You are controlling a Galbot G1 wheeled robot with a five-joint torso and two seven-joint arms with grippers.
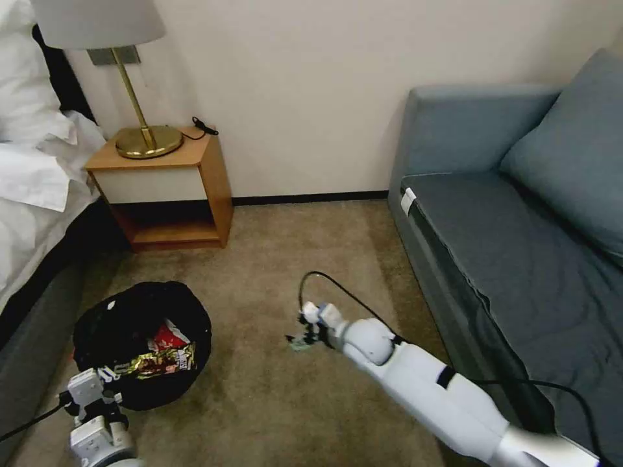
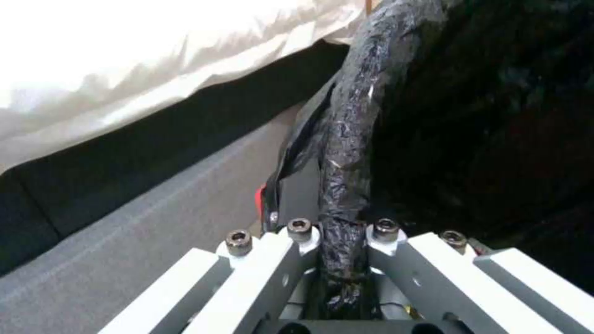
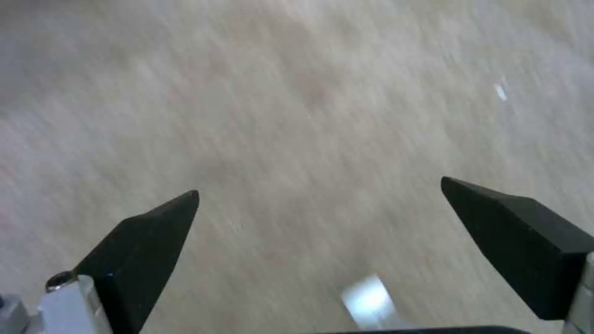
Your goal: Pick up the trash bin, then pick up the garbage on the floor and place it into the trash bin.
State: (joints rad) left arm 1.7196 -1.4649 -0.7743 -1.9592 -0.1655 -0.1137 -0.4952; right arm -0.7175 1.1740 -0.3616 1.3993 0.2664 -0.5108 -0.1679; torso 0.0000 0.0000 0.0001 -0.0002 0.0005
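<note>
I have the round bin lined with crinkly black plastic (image 1: 139, 344) at lower left, my left tool (image 2: 343, 241) clamped on its rim; red-and-white packet (image 1: 170, 337) and gold-black wrapper (image 1: 162, 362) inside. Right tool (image 3: 319, 232) gapes empty over carpet (image 1: 272, 402); small green-labelled bottle (image 1: 300, 342) remains.

trash bin (image 1: 130, 337): crinkly, glossy black plastic bag | snack bar wrapper (image 1: 162, 362): shiny gold-black foil | left gripper (image 2: 343, 260): matt grey metal links with steel bolts | right gripper (image 3: 319, 241): matt black pads | carpet (image 1: 279, 259): rough beige pile | nightstand (image 1: 165, 188): smooth wood | lamp base (image 1: 149, 141): polished brass | sofa (image 1: 519, 240): matt blue-grey cloth
</note>
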